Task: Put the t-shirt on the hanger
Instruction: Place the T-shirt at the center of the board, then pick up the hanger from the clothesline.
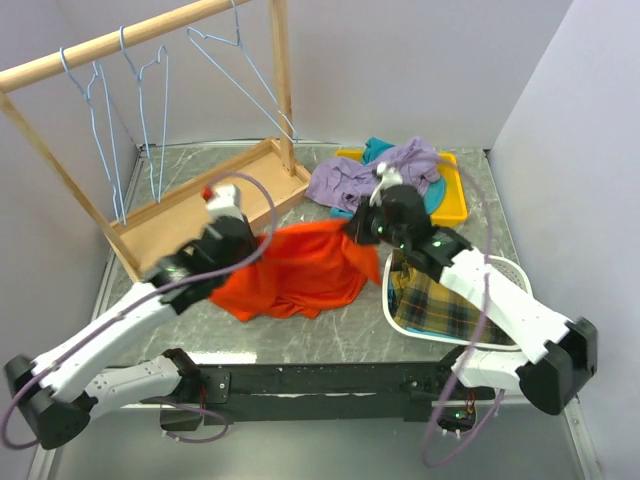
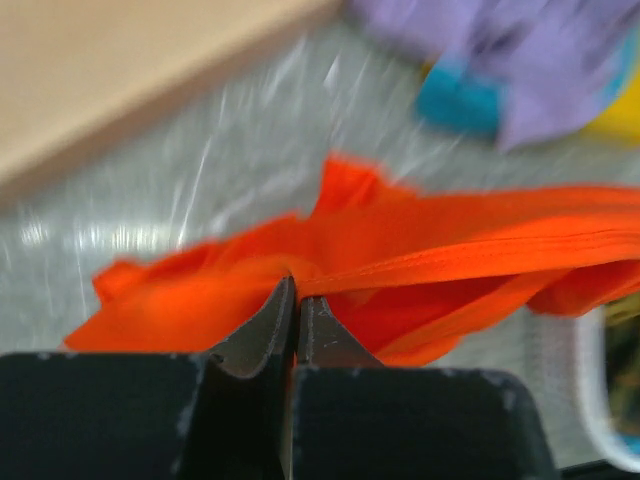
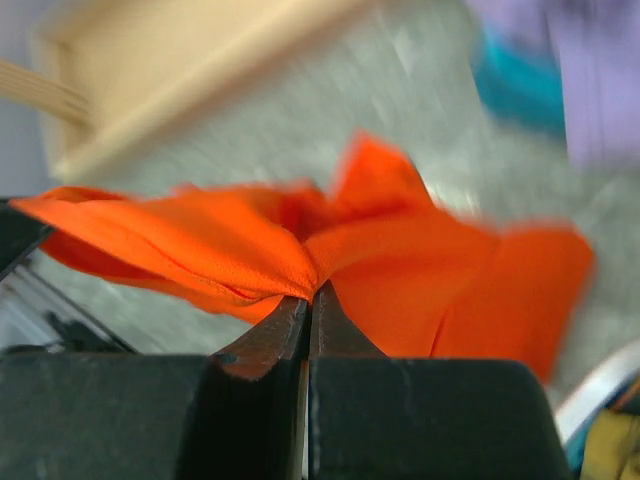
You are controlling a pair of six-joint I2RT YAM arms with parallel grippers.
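Note:
The bright orange t-shirt (image 1: 300,272) is stretched between both grippers above the grey table, its lower part bunched on the surface. My left gripper (image 1: 262,243) is shut on the shirt's left edge; the left wrist view shows its jaws (image 2: 296,290) pinching a hemmed fold of the t-shirt (image 2: 450,240). My right gripper (image 1: 352,228) is shut on the shirt's right edge, its jaws (image 3: 310,296) closed on gathered orange cloth (image 3: 200,240). Three light-blue wire hangers (image 1: 150,95) hang from the wooden rail at the back left, apart from the shirt.
The wooden rack's base tray (image 1: 200,205) lies just behind the left gripper. A lavender garment (image 1: 370,175) and teal cloth sit on a yellow tray (image 1: 455,205) at the back. A white basket (image 1: 510,270) with yellow plaid cloth (image 1: 440,305) stands under the right arm.

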